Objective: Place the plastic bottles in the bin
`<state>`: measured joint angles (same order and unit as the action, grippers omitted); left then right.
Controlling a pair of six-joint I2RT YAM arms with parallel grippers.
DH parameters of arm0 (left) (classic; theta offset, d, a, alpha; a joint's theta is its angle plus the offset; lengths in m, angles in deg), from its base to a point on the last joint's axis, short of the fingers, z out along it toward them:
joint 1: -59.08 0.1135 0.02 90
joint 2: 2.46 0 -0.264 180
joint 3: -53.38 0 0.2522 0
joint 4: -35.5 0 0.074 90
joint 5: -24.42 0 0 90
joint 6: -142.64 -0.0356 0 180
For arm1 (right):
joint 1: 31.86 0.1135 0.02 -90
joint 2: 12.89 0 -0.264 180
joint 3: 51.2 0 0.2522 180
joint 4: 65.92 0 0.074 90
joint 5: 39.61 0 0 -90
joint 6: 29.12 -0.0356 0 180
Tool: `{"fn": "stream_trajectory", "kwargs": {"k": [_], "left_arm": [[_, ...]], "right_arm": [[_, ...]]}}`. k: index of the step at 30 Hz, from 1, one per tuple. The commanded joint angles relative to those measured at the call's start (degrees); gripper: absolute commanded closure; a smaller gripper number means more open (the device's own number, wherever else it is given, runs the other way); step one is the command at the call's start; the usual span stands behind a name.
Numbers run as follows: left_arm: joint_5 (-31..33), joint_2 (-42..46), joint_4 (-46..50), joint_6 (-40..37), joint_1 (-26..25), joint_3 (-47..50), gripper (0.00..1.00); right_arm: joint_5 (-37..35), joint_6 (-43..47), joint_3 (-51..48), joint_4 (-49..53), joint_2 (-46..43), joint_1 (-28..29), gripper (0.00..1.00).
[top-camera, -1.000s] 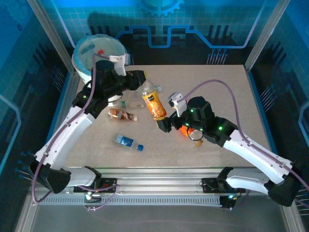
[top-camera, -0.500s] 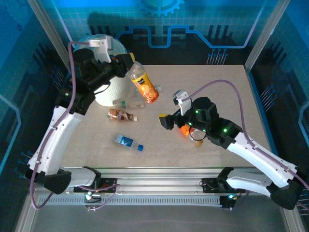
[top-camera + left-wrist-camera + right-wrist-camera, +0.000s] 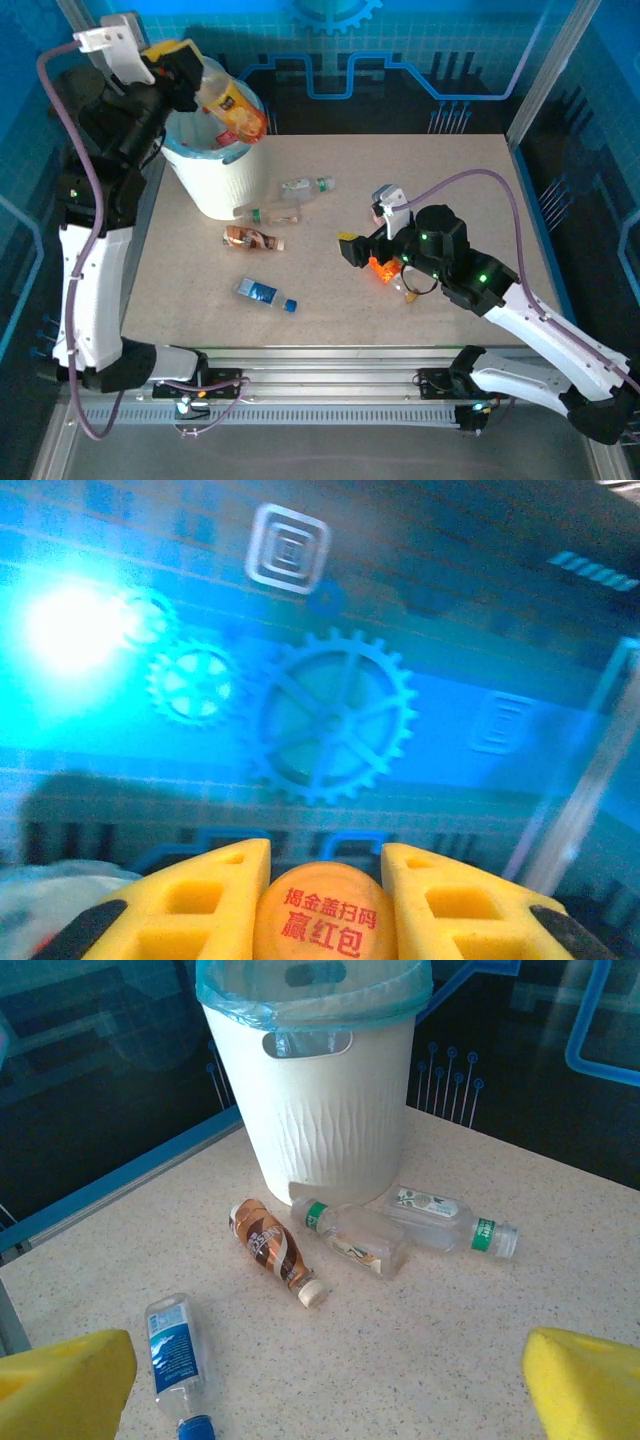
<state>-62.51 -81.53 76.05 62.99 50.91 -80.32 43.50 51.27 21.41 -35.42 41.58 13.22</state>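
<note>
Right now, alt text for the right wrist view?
White bin with blue liner on a speckled table, four plastic bottles lying before it: one brown-labelled, two clear, green-trimmed, one blue-labelled. Open right gripper's yellow fingertips frame the bottom corners.

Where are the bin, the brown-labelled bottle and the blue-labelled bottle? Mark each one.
bin point(image 3: 320, 1130), right wrist view, on its white ribbed wall below the handle slot.
brown-labelled bottle point(image 3: 268, 1244), right wrist view, on the middle of its label.
blue-labelled bottle point(image 3: 168, 1345), right wrist view, on its blue label.
</note>
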Motion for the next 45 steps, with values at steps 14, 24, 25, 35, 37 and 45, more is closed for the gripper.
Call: {"fn": "stream_trajectory", "kwargs": {"k": [14, 24, 25, 35, 37, 45], "left_arm": [[3.96, -18.65, -5.21, -8.15, 12.65, -2.84, 1.00], [-2.86, -23.89, -11.79, -10.62, 12.58, 9.73, 1.00], [-3.92, -23.89, -12.75, -10.63, 12.54, 11.54, 1.00], [-12.38, -24.40, -16.50, -13.13, 12.56, 23.62, 0.94], [-13.02, -24.56, -16.99, -13.57, 12.57, 24.83, 0.91], [-14.02, -26.36, -12.90, -13.00, 12.61, 20.06, 0.55]], "right_arm": [[8.51, -1.62, 18.95, -2.43, 18.74, 2.23, 0.00], [10.06, -5.59, 39.87, 5.25, 39.12, 3.05, 0.00], [10.80, -6.02, 42.28, 6.50, 41.43, 3.04, 0.00], [14.99, -7.85, 54.70, 13.32, 53.22, 3.79, 0.00], [14.86, -7.97, 54.53, 13.50, 53.49, 3.78, 0.00], [13.58, -7.57, 54.44, 14.56, 52.76, 3.70, 0.00]]}}
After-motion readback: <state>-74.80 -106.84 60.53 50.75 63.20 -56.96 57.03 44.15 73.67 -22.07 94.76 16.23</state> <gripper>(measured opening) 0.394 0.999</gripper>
